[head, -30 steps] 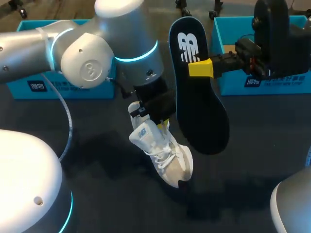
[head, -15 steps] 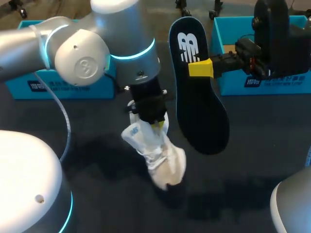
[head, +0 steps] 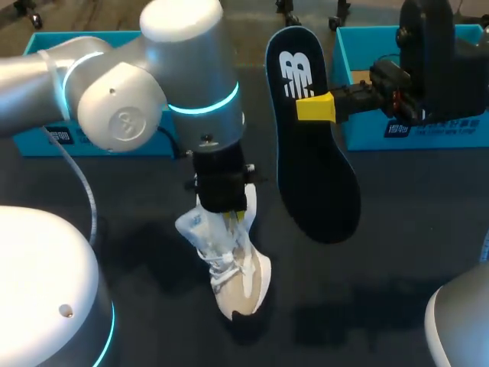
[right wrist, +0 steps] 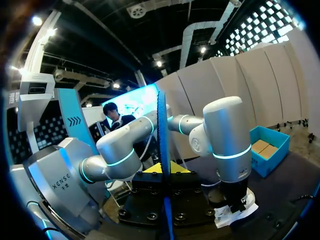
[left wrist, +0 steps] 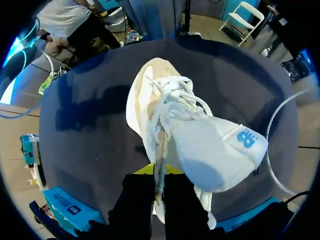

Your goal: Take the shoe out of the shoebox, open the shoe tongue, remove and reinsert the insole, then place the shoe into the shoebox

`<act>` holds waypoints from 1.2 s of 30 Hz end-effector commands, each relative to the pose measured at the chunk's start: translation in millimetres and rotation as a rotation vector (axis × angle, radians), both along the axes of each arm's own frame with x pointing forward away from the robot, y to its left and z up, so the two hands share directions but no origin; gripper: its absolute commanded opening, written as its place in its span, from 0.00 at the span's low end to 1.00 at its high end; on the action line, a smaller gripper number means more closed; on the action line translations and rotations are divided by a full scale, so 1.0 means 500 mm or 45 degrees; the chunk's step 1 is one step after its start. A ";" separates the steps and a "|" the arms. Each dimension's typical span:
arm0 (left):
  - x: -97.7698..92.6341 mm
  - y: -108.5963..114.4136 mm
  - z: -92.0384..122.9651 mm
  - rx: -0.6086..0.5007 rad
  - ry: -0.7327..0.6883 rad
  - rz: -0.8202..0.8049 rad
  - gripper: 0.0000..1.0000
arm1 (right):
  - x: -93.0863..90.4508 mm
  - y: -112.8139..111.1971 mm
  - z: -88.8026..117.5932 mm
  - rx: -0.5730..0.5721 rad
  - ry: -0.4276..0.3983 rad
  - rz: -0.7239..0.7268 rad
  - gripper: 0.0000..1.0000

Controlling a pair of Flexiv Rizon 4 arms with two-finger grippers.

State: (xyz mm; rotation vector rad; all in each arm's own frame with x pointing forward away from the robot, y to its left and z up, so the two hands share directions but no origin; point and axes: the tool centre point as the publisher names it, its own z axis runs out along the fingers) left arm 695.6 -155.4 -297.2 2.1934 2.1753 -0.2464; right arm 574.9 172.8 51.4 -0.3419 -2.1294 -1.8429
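1. My left end effector was clamped on the heel end of the shoe. In the left wrist view, a pale strip of the shoe ran down between the two closed black fingers.
2. The shoe was a white sneaker of soft, padded fabric with a cream toe and loose white laces. It hung toe-down over the dark matte tabletop. I could not tell whether the toe touched it.
3. My right end effector was shut on the insole, its yellow tips pinching one long edge.
4. The insole was a flat, dark, foot-shaped sheet, held in the air just beside the shoe.
5. In the right wrist view the insole appeared edge-on as a thin blue line.
6. Two turquoise cardboard boxes sat along the far side of the tabletop.
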 end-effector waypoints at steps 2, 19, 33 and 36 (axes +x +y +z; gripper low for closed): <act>0.007 -0.028 -0.038 0.029 0.009 -0.032 0.00 | 0.007 0.008 0.000 -0.003 0.001 0.006 0.00; -0.007 -0.088 -0.109 0.037 -0.013 -0.160 0.00 | 0.007 0.008 0.000 -0.003 0.001 0.006 0.00; -0.010 -0.132 -0.147 0.065 -0.017 -0.127 0.00 | 0.007 0.008 0.000 -0.003 0.001 0.006 0.00; -0.006 -0.138 -0.151 0.064 -0.016 -0.098 0.00 | 0.007 0.008 0.000 -0.003 0.001 0.006 0.00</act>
